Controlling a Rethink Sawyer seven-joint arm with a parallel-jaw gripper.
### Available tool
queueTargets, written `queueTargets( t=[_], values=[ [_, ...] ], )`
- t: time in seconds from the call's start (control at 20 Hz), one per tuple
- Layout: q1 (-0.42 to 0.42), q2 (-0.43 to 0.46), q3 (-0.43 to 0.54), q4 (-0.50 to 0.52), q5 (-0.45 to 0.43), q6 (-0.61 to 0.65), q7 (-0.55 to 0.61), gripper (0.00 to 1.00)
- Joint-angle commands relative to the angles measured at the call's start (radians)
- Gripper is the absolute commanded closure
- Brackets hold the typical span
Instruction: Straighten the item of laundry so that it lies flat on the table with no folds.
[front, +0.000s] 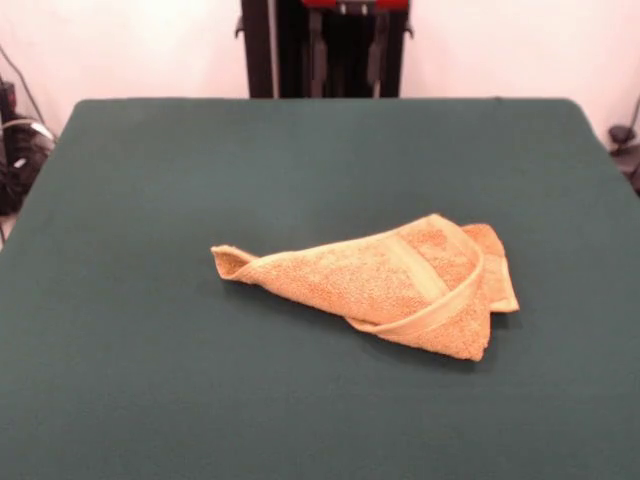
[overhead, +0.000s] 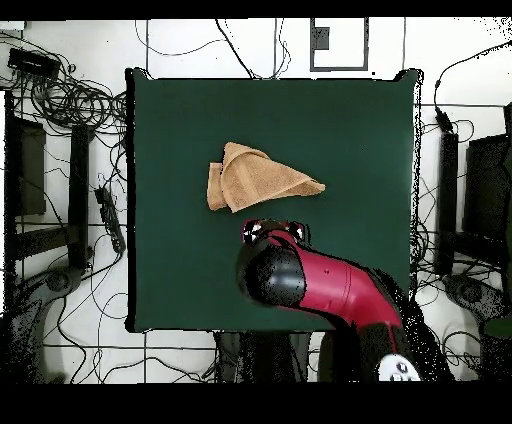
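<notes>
- Presently we find the towel (front: 385, 285) lying near the middle of the table (front: 150, 380), bunched into a rough wedge, one point drawn out to the side and the bulk folded over itself at the other end.
- We note a woven band (front: 420, 268) curling across the top layer and a second layer tucked beneath; the towel is far from flat.
- We see the arm (overhead: 330, 285) from above, its head (overhead: 272, 272) just beside the towel on the robot's side and not over it. The front view shows the gripper and the pedestal (front: 325, 45) beyond the towel.
- We see that the fingers stand wide open.
- Risk, in our judgement: a pinch on the thick folded end could take two layers at once, and a pull would then drag the whole bundle across the table without opening it.
- Risk: a grasp on the thin drawn-out point (front: 230, 262) may slip off the terry, or tighten the twist if pulled the wrong way.
- Risk: the soft table cover may ruck up or catch a fingertip if the approach goes too deep.
- Surface: dark green, cloth-like, bare all round the towel, with ample room to spread it.
- Room: pale floor round the table, with cables (overhead: 75, 100) in loose coils well away from the towel, and dark equipment (overhead: 480, 190) along both sides.
</notes>
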Motion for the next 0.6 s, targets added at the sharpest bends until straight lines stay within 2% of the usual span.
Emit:
queueTargets(
  t=[0.05, 0.6],
  values=[
    [0.079, 0.202, 0.097, -0.184, -0.02, 0.0, 0.085, 0.0],
    [0.162, 0.364, 0.081, -0.359, 0.061, 0.039, 0.169, 0.0]
  ],
)
